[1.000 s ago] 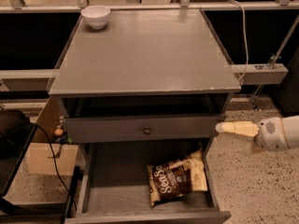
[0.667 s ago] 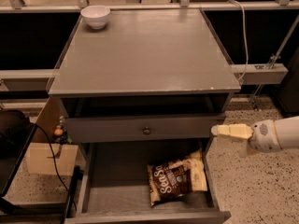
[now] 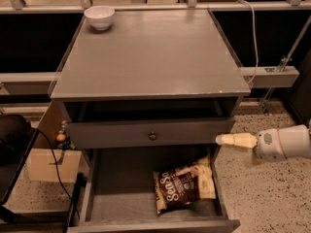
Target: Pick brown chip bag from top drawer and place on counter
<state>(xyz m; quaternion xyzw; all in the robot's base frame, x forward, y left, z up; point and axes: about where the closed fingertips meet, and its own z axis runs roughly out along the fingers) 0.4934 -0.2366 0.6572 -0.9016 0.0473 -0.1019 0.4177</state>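
Observation:
The brown chip bag (image 3: 183,188) lies flat in the open lower drawer (image 3: 121,198), toward its right side, with the white "Sea" lettering facing up. The counter (image 3: 150,52) is the grey cabinet top above it. My gripper (image 3: 229,140) hangs to the right of the cabinet, at the height of the knobbed drawer front, pointing left. It is just above the open drawer's right wall and above and to the right of the bag, not touching it. It holds nothing that I can see.
A white bowl (image 3: 99,17) stands at the counter's back left corner. A grey drawer front with a round knob (image 3: 153,135) sits above the open drawer. A cardboard box (image 3: 46,165) and a black cable (image 3: 54,169) are on the floor to the left. Rails run behind.
My gripper has moved a little to the left and down, closer to the cabinet's right side. The bag and the drawer have not moved.

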